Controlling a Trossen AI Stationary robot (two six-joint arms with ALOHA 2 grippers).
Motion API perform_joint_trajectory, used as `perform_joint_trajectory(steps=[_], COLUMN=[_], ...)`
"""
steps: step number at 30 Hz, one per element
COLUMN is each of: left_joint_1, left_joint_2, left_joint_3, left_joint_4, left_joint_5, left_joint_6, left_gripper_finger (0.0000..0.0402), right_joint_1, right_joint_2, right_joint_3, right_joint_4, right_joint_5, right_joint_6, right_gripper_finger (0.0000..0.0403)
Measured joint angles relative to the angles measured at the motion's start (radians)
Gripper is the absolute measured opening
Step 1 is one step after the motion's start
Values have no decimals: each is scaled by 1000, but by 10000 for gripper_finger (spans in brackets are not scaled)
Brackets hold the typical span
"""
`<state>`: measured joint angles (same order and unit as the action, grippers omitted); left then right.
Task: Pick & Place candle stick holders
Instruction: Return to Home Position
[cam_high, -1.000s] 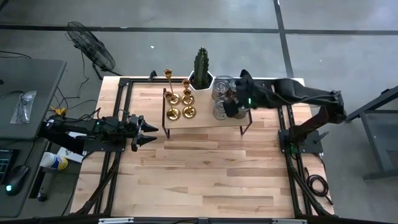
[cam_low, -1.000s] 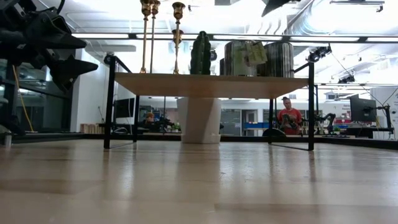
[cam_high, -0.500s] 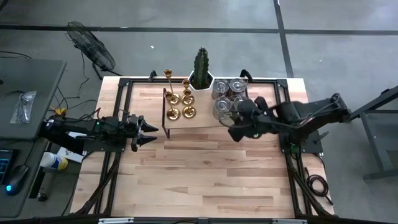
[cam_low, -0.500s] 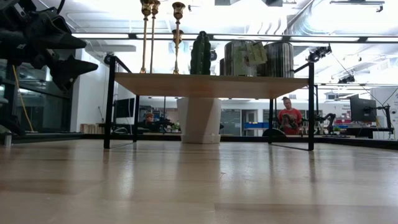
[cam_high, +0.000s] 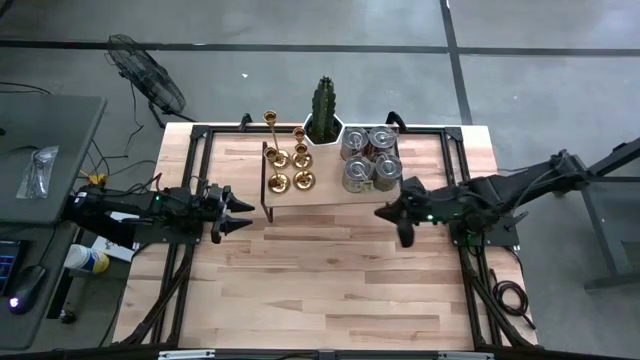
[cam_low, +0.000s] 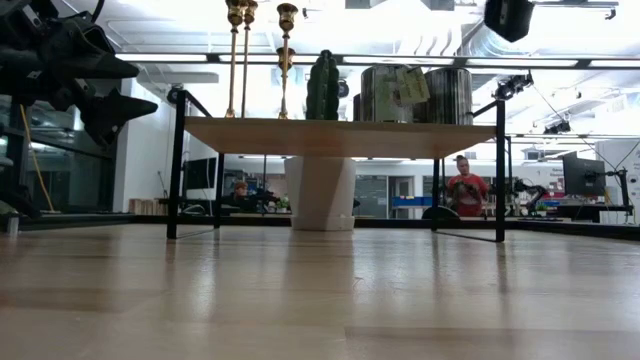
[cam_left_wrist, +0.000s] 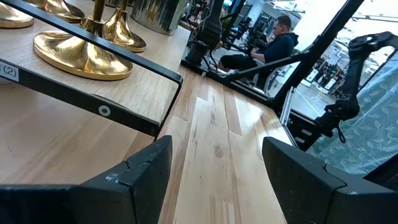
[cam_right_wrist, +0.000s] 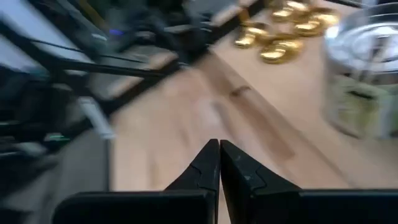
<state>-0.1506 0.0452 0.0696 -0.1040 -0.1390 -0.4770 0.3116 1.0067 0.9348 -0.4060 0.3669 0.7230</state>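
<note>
Four gold candle stick holders (cam_high: 288, 170) stand on their round bases on the left half of a small raised wooden shelf (cam_high: 330, 190). They also show in the low view (cam_low: 240, 50) and in the left wrist view (cam_left_wrist: 81, 53). My left gripper (cam_high: 238, 212) is open and empty, level above the table just left of the shelf; its fingers (cam_left_wrist: 143, 177) frame the bare table beside the shelf. My right gripper (cam_high: 388, 213) is shut and empty by the shelf's near right corner; in its wrist view (cam_right_wrist: 219, 165) the holders (cam_right_wrist: 280, 34) lie far off.
Several silver tins (cam_high: 370, 158) stand on the shelf's right half, and one shows in the right wrist view (cam_right_wrist: 364, 81). A cactus in a white pot (cam_high: 323, 108) stands behind the shelf. The shelf rests on thin black legs (cam_low: 178, 165). People sit in the room beyond (cam_low: 463, 188).
My right gripper has drawn back from the silver tins on the shelf, toward the table's near edge and right side, and now sits off the shelf's near right corner. The tins and holders have stayed in place.
</note>
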Motion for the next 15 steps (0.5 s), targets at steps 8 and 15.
perform_joint_trajectory(steps=[8, 15], left_joint_1=[0, 0], left_joint_2=[0, 0], left_joint_3=[0, 0], left_joint_4=[0, 0], left_joint_5=[0, 0], left_joint_6=[0, 0], left_gripper_finger=[246, 246], right_joint_1=[11, 4], right_joint_2=[-264, -453], right_joint_3=[-329, -480], right_joint_4=[300, 247], right_joint_5=[-46, 78], right_joint_6=[-74, -14], right_gripper_finger=[4, 4])
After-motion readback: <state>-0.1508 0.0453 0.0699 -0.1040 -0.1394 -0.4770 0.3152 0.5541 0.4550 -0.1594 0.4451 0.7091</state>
